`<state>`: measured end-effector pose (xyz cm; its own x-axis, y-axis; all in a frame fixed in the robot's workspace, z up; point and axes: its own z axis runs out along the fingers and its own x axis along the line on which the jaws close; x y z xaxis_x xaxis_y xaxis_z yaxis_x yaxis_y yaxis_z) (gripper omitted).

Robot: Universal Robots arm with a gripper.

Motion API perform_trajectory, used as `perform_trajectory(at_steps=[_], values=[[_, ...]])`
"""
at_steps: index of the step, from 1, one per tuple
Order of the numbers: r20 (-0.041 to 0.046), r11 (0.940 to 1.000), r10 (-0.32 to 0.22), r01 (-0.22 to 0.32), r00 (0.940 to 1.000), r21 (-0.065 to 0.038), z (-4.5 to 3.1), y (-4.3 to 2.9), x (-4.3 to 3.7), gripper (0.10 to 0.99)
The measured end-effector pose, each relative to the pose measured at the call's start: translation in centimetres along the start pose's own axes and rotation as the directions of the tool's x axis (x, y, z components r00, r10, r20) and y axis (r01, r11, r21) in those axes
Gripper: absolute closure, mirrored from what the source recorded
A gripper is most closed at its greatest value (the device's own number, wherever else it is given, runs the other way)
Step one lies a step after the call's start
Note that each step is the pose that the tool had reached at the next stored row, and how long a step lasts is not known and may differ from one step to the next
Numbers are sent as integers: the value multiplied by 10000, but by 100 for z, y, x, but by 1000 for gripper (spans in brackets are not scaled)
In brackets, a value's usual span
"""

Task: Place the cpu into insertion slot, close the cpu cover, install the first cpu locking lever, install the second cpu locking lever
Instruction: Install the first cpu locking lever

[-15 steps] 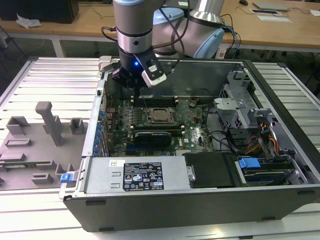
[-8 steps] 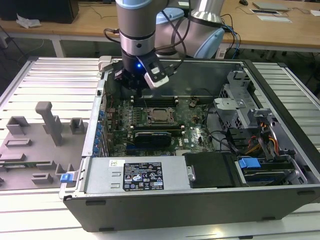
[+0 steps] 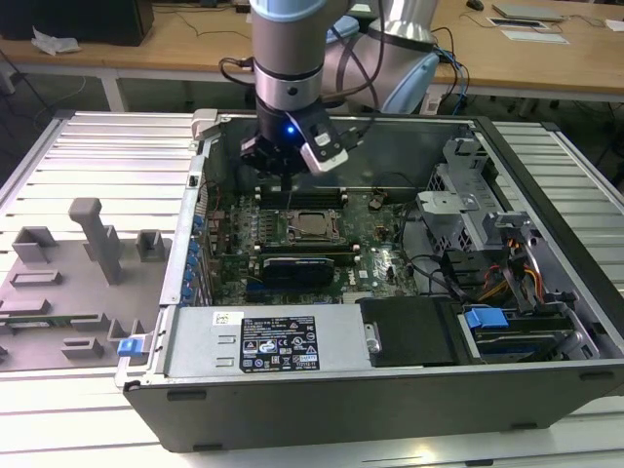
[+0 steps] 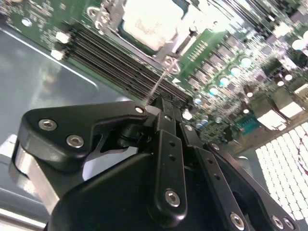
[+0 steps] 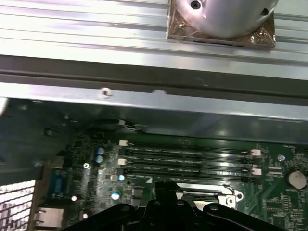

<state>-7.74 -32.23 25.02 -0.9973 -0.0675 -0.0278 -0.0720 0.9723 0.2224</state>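
The cpu (image 3: 312, 225) lies flat in the insertion slot on the green board, silver top (image 4: 147, 21) up; the slot's contact field is hidden under it. The silvery cpu cover (image 4: 169, 48) lies down around the chip. A thin wire locking lever (image 4: 156, 85) slants up from the socket's corner to my fingertips. My gripper (image 3: 285, 185) hangs just behind the socket, over the memory slots. Its black fingers (image 4: 168, 144) are pressed together with the lever's end at the tips. My gripper (image 5: 166, 190) also sits beside the cover's edge (image 5: 202, 189).
Long black memory slots (image 5: 187, 161) run beside the socket. A black fan-card (image 3: 307, 265) sits in front of it, then the power supply (image 3: 263, 341). Drive bays and cables (image 3: 487, 263) fill the exterior view's right. The case wall (image 5: 144, 106) is close behind.
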Motion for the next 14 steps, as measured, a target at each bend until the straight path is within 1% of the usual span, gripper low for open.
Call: perform_trajectory(at_steps=[5,7,9,10,11,13,14], values=[[0,10000,0,0,10000,0,16,-13,-137,980],[-1,10000,1,-1,10000,0,18,-16,-165,980],[0,10000,2,-2,10000,0,18,-16,-167,980],[2,10000,1,-1,10000,12,19,-15,-168,980],[25,10000,-5,5,10000,44,19,-15,-168,980],[246,9999,-58,56,9997,84,20,-16,-167,980],[407,9999,-95,91,9991,97,22,-17,-167,980]])
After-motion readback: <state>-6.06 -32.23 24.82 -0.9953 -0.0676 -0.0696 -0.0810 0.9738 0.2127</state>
